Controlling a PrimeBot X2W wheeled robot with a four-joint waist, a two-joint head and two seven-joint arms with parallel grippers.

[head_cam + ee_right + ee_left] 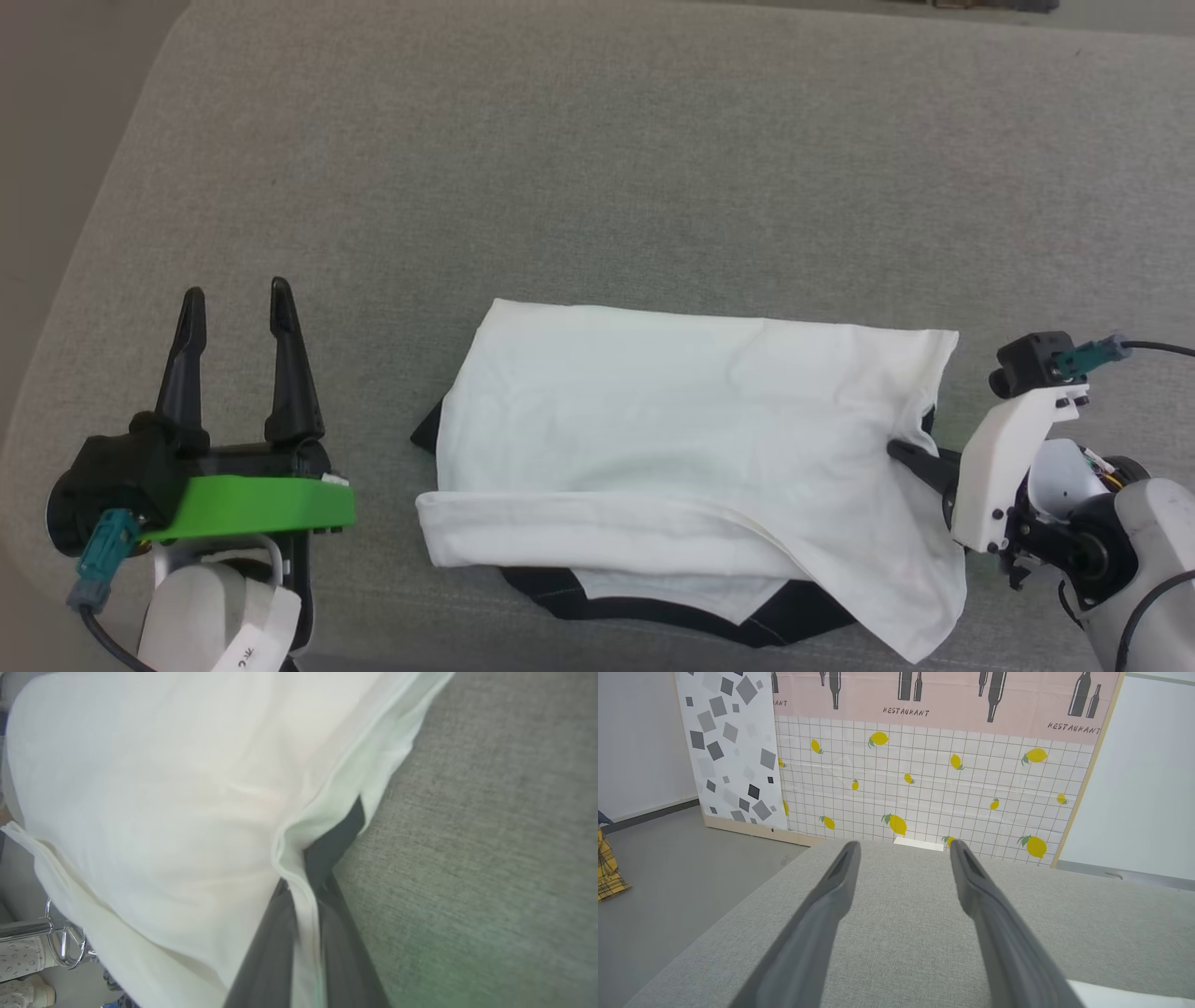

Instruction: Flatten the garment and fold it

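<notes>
The garment [672, 411] was clamped at its right edge by the right tool [896, 451], the left tool [238, 303] held spread and empty, and a lift-and-fold across was likely called for.

Colours noted: shirt [691, 420] white, edged in black; cushion [597, 168] plain grey.
The backdrop [924, 788] is seen gridded white with yellow lemons, under a pink band printed with dark bottles.

you're seeing the garment [672, 411] swallowing the tips of the right gripper [896, 451]; its black parts are mostly hiding under the white. in the right wrist view it is blurring and running off the top and left edges.
</notes>
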